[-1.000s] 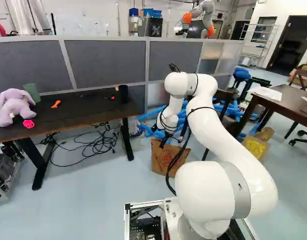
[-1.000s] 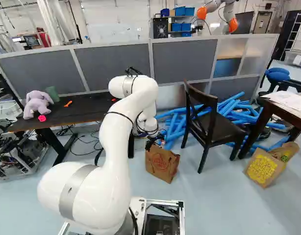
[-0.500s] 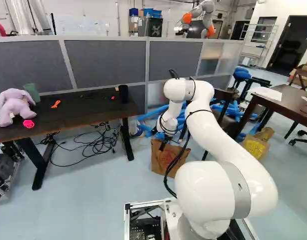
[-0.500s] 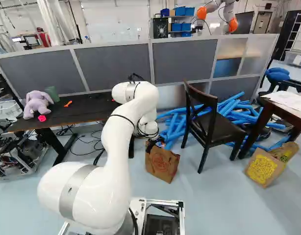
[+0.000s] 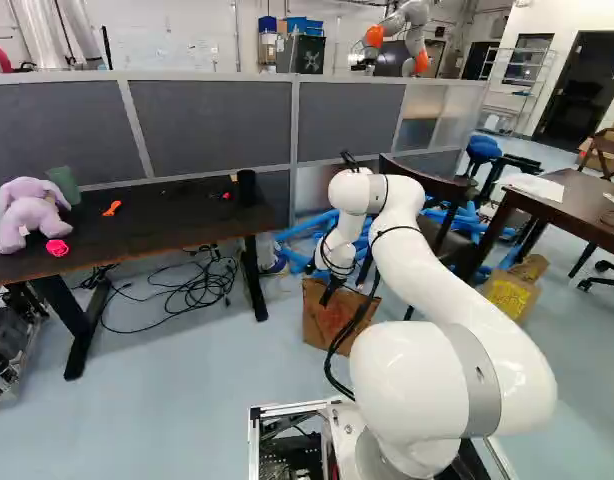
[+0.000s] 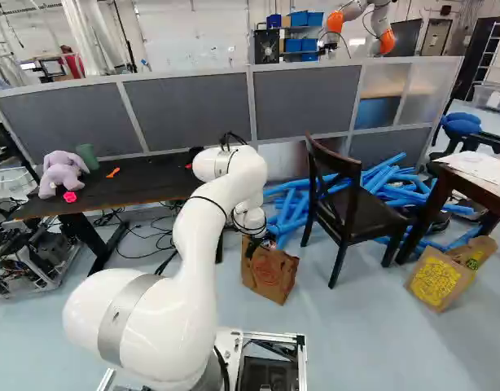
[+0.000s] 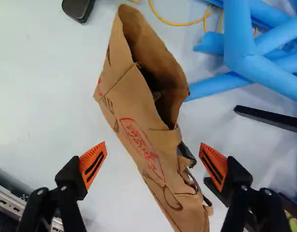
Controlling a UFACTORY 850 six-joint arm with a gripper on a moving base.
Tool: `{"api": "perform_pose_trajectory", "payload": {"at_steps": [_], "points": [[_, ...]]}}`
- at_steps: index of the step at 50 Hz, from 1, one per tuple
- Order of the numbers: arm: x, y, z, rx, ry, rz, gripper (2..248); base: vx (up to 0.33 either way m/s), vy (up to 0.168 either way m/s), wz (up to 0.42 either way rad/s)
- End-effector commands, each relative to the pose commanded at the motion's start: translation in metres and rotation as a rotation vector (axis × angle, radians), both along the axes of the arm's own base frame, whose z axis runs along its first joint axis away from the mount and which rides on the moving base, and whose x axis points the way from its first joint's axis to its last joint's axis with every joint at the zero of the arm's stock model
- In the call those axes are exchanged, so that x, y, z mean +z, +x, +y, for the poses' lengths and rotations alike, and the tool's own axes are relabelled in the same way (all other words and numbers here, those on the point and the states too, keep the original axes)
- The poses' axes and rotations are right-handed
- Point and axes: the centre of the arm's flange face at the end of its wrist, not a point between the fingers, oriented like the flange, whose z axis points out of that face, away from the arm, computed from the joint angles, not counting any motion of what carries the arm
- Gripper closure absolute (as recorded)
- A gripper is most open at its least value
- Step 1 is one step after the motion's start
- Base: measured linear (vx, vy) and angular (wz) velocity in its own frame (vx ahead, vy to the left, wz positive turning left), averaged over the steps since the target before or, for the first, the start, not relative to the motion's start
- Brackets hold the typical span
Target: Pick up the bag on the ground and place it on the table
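Pale floor (image 5: 187, 410) holds the paper bag (image 7: 141, 137) beneath the claw's (image 5: 326, 299) parted fingers.

This is a robot lab. A big white arm (image 5: 477, 310) rises, and another robot (image 6: 380, 18) with orange parts shows past the gray wall panels (image 5: 212, 120). Black wires (image 5: 199, 290) lie tangled under the worktop (image 5: 137, 222). A metal frame (image 6: 54, 282) holds what may be machine bits, hard to see.
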Motion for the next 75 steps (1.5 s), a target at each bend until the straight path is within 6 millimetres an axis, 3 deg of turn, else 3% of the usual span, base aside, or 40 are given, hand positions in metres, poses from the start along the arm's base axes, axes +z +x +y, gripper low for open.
{"api": "perform_pose_trajectory", "payload": {"at_steps": [42, 70, 71, 75], "points": [[-0.064, 0.002, -0.015, 0.041, -0.009, -0.002, 3, 0.000, 0.000, 0.000], [-0.068, 0.001, -0.015, 0.041, -0.009, -0.002, 4, 0.000, 0.000, 0.000], [-0.068, 0.001, -0.015, 0.041, -0.009, -0.002, 38, 0.000, 0.000, 0.000], [-0.068, 0.001, -0.015, 0.041, -0.009, -0.002, 38, 0.000, 0.000, 0.000]]}}
